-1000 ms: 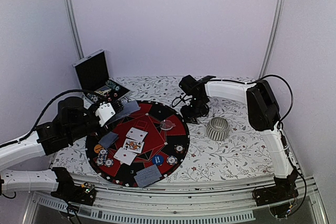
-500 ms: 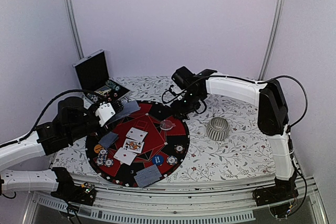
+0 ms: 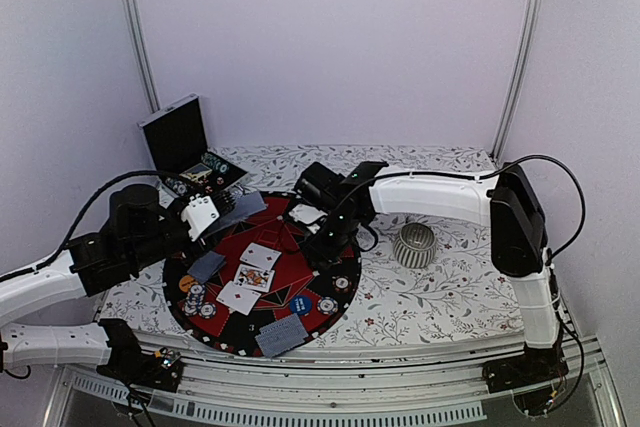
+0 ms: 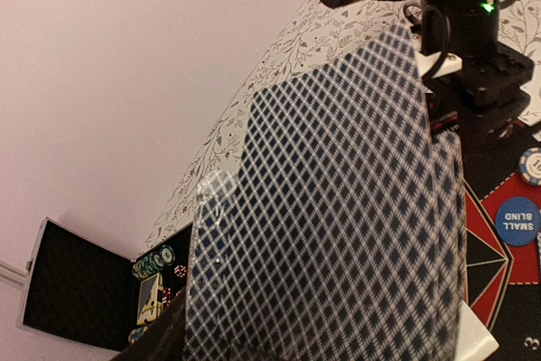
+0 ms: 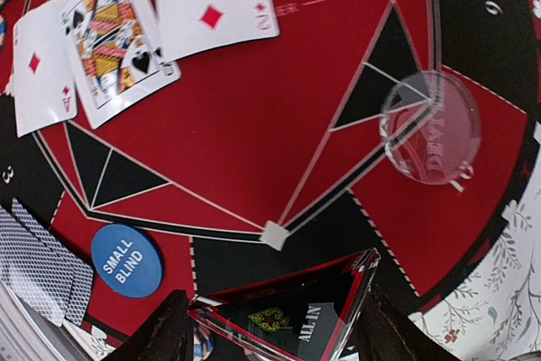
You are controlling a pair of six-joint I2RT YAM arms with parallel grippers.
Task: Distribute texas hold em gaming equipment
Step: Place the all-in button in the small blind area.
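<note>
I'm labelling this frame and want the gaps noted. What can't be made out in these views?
1. Left wrist view: the held cards fill the frame, hiding the left jaws and most of the mat.
2. Right wrist view: the ALL IN marker is cut off by the bottom edge.
3. Top view: the right gripper hides the clear disc; chip values and the black case's contents are too small.

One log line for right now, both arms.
left pincer: shut on card deck, at round mat edge | right pincer: shut on clear ALL IN triangle, over mat | face-up cards: three, mid-mat
</note>
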